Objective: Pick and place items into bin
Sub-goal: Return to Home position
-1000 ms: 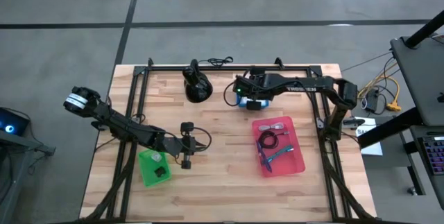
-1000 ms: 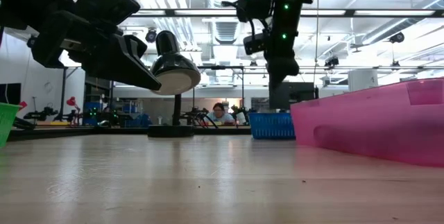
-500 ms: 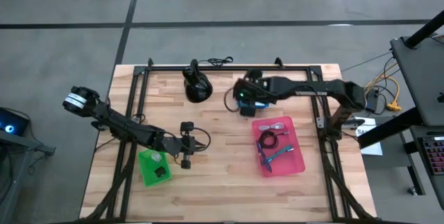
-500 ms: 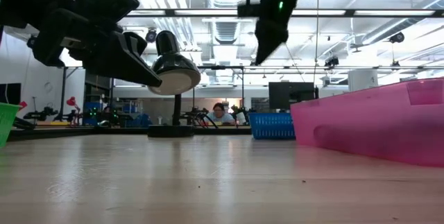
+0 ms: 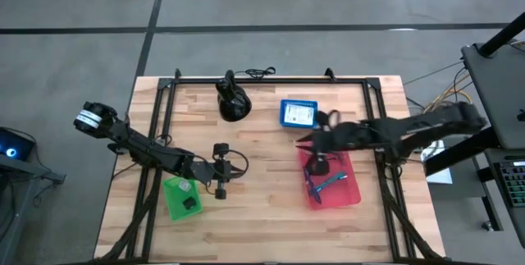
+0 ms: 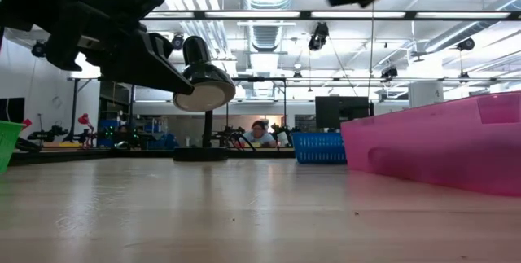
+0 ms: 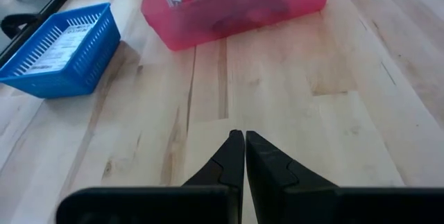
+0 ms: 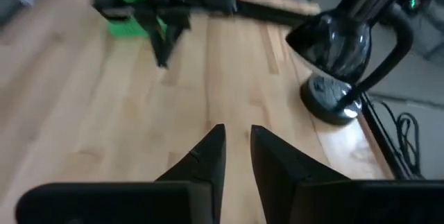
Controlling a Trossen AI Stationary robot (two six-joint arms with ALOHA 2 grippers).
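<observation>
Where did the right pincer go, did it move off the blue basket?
Yes. In the high view the right pincer has swung off the blue basket, down to the pink bin's upper-left corner.

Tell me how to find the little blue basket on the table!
Look at the wooden table from above and find the black desk lamp near its far edge. The blue basket sits beside that lamp, just behind the big pink bin. It is the only blue one, with mesh walls and a white printed sheet inside.

A black lamp (image 5: 233, 102) stands near the table's (image 5: 262, 212) far edge.
</observation>
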